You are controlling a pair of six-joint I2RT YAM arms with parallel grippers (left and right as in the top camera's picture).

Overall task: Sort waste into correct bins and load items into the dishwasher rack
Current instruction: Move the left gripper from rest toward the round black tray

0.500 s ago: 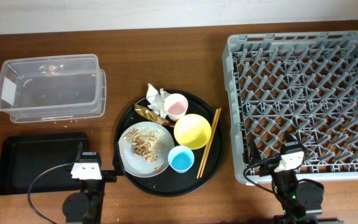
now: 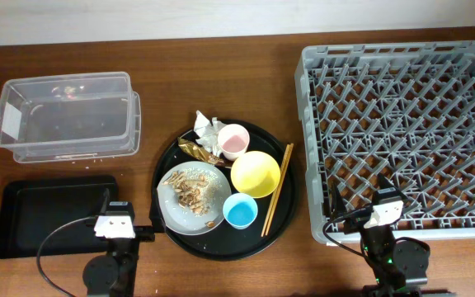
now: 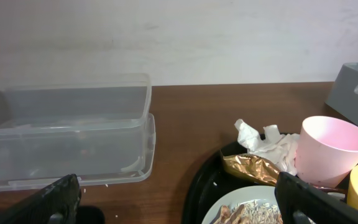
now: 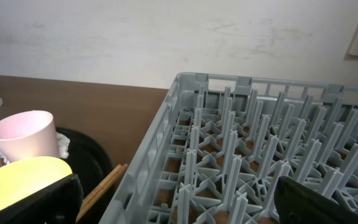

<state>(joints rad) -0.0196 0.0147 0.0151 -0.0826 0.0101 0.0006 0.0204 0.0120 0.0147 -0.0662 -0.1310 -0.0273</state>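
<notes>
Crumpled tissue and its gold-brown wrapper lay ahead and to the right of the left tool in that wrist's view. They sat just beside the pink cup at the far rim of the round black tray, with the clear tub off to the left. The tool's jaws stood wide and released, holding nothing, and the food scraps were cut off at the bottom edge. From the right wrist, the right tool was likewise spread and empty. The rack stood directly ahead, and only one end of the chopsticks showed. Overhead, the scraps lay heaped in the middle of the plate. The chopsticks ran lengthwise away from the robot along the round tray's right side, nearer the right arm. The left arm looked nearer the waste and both bins, with the shallow black tray just before it. The blue cup appeared only from above.
</notes>
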